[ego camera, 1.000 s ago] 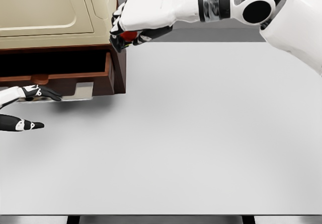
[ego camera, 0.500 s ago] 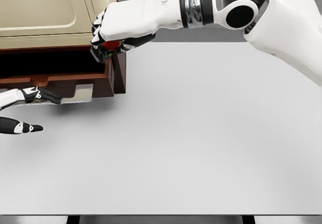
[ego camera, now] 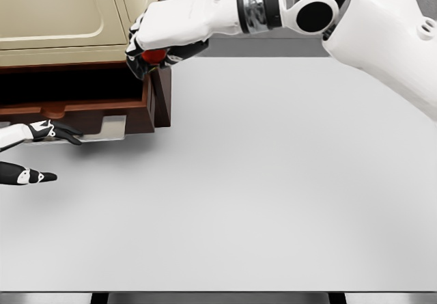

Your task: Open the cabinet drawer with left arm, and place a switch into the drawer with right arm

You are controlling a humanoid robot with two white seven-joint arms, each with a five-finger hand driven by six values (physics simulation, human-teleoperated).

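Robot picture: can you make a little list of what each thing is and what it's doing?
drawer: pulled open, dark inside
cabinet: beige top, brown wood body, at the table's far left
right hand: over the drawer's right end, fingers curled around a red switch
left hand: low at the left edge, one finger by the drawer's metal handle
table: white

We find no legible text, label, brand, number or sign anywhere in this view. The cream cabinet (ego camera: pixel 68 10), the brown drawer (ego camera: pixel 102 106), the bench (ego camera: pixel 273 181) and the white arm casings all show plain, unmarked surfaces.
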